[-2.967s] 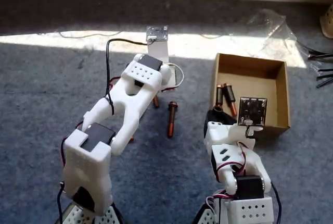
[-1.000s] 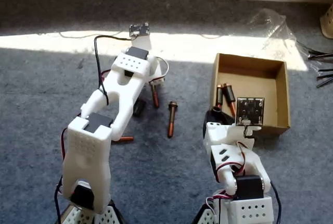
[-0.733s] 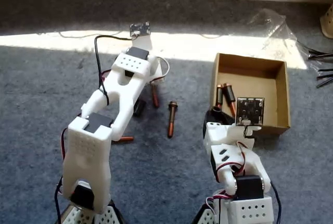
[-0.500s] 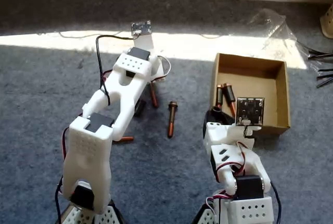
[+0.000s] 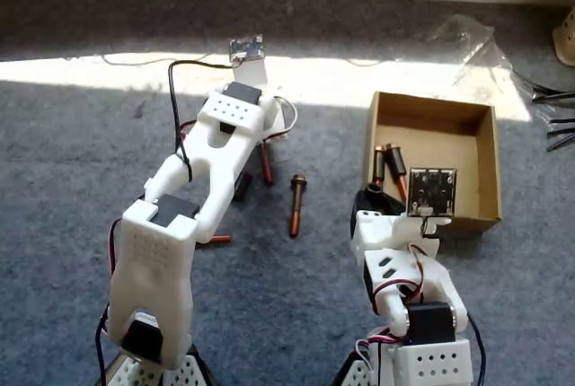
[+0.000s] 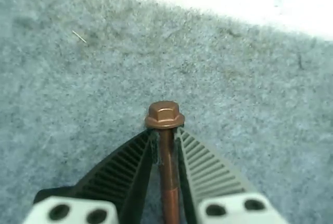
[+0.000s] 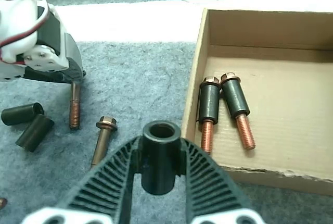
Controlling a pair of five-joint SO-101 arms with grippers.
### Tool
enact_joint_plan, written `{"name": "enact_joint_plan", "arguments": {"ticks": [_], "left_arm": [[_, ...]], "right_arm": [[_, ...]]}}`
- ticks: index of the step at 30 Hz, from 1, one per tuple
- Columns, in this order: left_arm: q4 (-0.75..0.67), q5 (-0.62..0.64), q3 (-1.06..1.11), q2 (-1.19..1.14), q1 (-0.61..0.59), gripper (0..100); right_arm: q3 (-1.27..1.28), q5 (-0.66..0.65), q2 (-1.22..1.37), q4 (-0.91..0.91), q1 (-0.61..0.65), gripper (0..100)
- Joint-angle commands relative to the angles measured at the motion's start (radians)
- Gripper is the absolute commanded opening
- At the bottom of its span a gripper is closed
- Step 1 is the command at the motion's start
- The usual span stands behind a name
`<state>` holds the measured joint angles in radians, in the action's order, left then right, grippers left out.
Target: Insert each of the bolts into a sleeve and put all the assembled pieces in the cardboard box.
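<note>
My left gripper [image 6: 165, 146] is shut on a copper bolt [image 6: 164, 117], whose hex head pokes out past the fingertips above the grey carpet. From above, that bolt [image 5: 266, 163] hangs under the left gripper [image 5: 260, 148]. My right gripper [image 7: 158, 153] is shut on a black sleeve [image 7: 158, 156], bore facing out, just in front of the cardboard box [image 7: 200, 73]. Two assembled pieces [image 7: 210, 109] [image 7: 237, 104] lie in the box [image 5: 431, 103]. A loose bolt [image 5: 296, 205] [image 7: 103, 138] lies between the arms. Two loose sleeves [image 7: 22, 114] [image 7: 34, 132] lie near the left arm.
Another bolt [image 5: 218, 239] lies partly under the left arm. A crumpled plastic bag [image 5: 463, 36] sits behind the box and black cables [image 5: 552, 121] lie at the right edge. Open carpet stretches left of the left arm.
The left arm has swung a little to the left since three seconds ago, with the bolt in its grip; over the last second it barely shifted. The right arm has kept still.
</note>
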<state>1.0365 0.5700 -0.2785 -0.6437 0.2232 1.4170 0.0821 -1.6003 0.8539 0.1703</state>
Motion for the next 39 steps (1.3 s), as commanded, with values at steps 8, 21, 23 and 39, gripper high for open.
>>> {"name": "enact_joint_plan", "arguments": {"ticks": [8,21,23,39], "left_arm": [[-0.017,0.002,-0.012,-0.005,-0.016,13],[-0.023,0.000,-0.019,-0.007,-0.010,1],[-0.018,0.000,-0.019,-0.007,-0.010,1],[0.250,-0.153,-0.145,0.088,0.077,0]], "right_arm": [[-0.012,-0.014,-0.012,-0.024,0.002,0.5],[-0.010,-0.014,-0.012,-0.025,0.002,0.5],[-0.010,-0.014,-0.012,-0.025,0.002,0.5],[-0.008,-0.014,-0.012,-0.028,0.087,0.5]]}}
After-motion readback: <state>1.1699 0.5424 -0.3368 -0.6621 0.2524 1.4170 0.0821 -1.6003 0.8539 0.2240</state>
